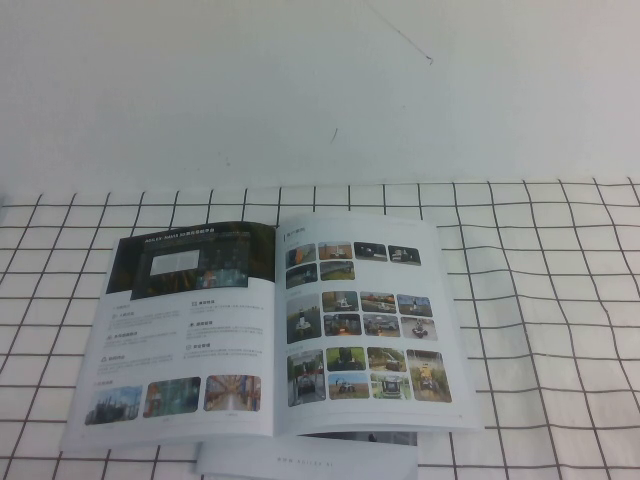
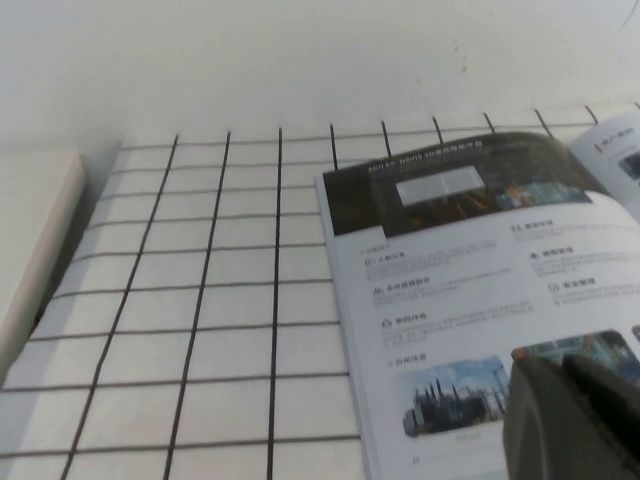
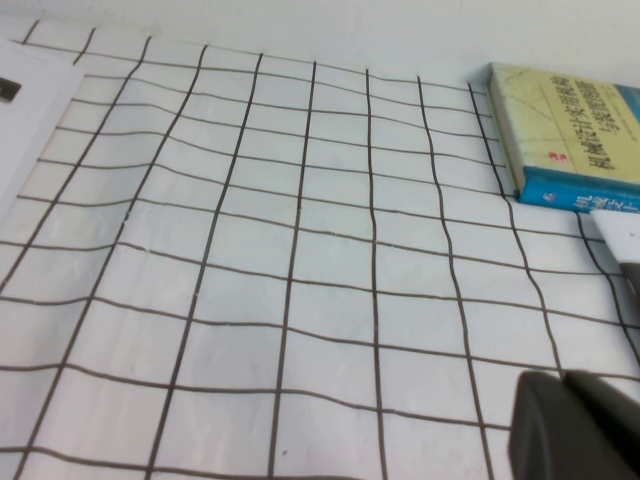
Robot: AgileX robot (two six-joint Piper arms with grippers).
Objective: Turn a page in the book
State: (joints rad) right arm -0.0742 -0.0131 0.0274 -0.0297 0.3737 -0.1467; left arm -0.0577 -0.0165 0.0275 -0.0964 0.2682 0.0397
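The book [image 1: 270, 330] lies open and flat on the checked cloth. Its right-hand sheet, the page [image 1: 365, 320], shows rows of small vehicle photos. The left-hand sheet [image 1: 190, 330] carries a dark top banner. Neither arm appears in the high view. In the left wrist view my left gripper [image 2: 565, 365] hovers over the lower part of the banner sheet [image 2: 470, 290], fingers together with nothing between them; a corner of the page [image 2: 620, 150] shows beyond. In the right wrist view my right gripper [image 3: 560, 378] is shut and empty above bare cloth, away from the book.
A second brochure [image 1: 310, 458] pokes out from under the book's near edge. The black-and-white checked cloth [image 1: 540, 300] covers the table up to a white back wall [image 1: 300, 80]. A thick yellow-and-blue book [image 3: 570, 130] lies on the cloth. A white block [image 2: 30, 240] borders the cloth.
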